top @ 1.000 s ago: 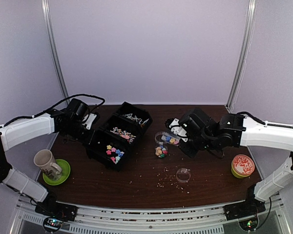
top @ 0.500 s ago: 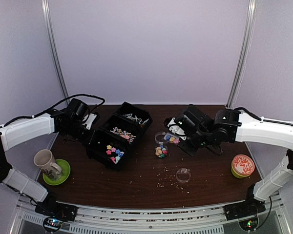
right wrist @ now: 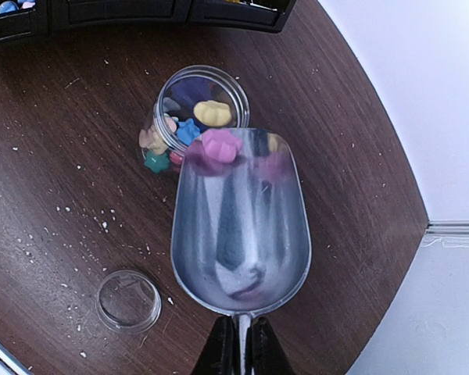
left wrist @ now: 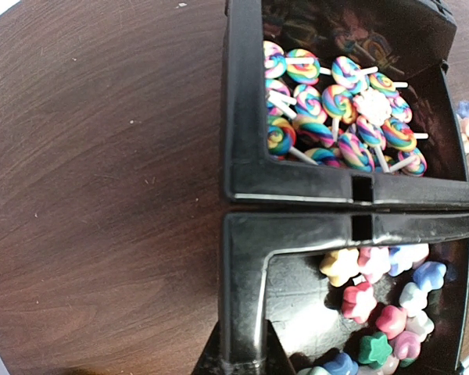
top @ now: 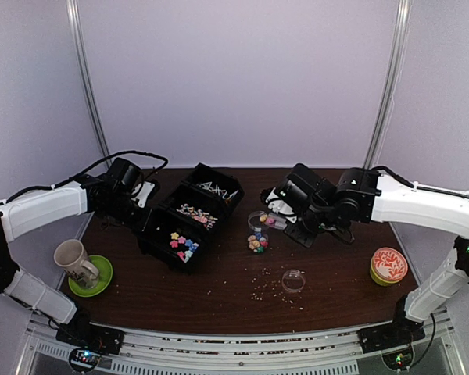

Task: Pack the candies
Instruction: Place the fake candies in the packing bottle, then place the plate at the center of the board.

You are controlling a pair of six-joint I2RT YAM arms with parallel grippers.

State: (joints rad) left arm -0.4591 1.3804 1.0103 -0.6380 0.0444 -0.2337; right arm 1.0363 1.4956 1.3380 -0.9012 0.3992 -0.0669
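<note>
Silver scoop [right wrist: 241,219], handle clamped in right hand [right wrist: 241,348], has shifted over the jar [right wrist: 166,86] mouth, pink candy [right wrist: 219,145] at its lip, so a pour looks under way; left hand [left wrist: 238,361] pinches tray [left wrist: 242,141] wall.

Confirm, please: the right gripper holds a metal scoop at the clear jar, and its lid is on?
No. The right gripper holds the metal scoop at the clear jar, but the lid lies on the table, apart from it; the right wrist view shows this.
</note>
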